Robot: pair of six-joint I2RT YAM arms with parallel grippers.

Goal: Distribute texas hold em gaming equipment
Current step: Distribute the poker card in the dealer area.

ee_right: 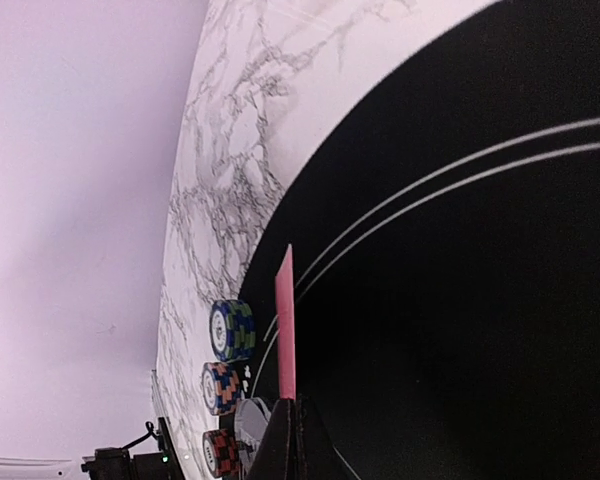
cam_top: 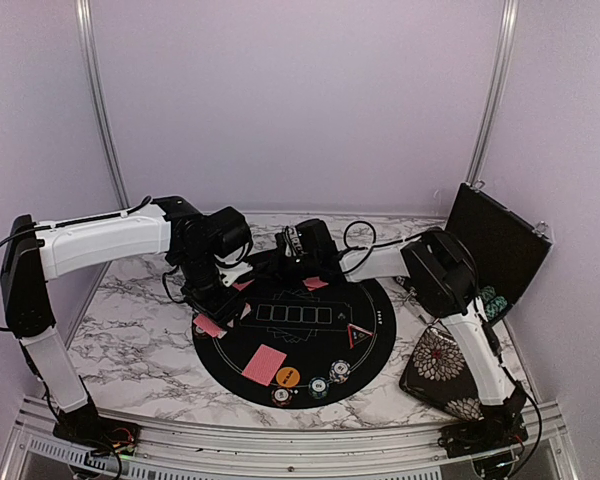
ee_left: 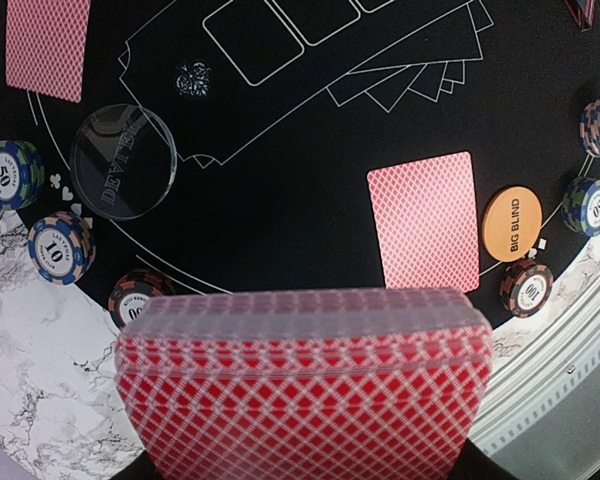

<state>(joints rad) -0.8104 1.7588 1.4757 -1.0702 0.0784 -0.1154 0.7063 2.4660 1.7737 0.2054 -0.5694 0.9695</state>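
Left fingers [ee_left: 480, 468] clasp the deck [ee_left: 300, 400] by its sides; right fingers [ee_right: 280, 450], pressed together, pinch one card [ee_right: 285, 320].

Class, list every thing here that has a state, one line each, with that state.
left gripper: shut on deck
right gripper: shut on single card
black case: open
dealt card: lying face down on mat
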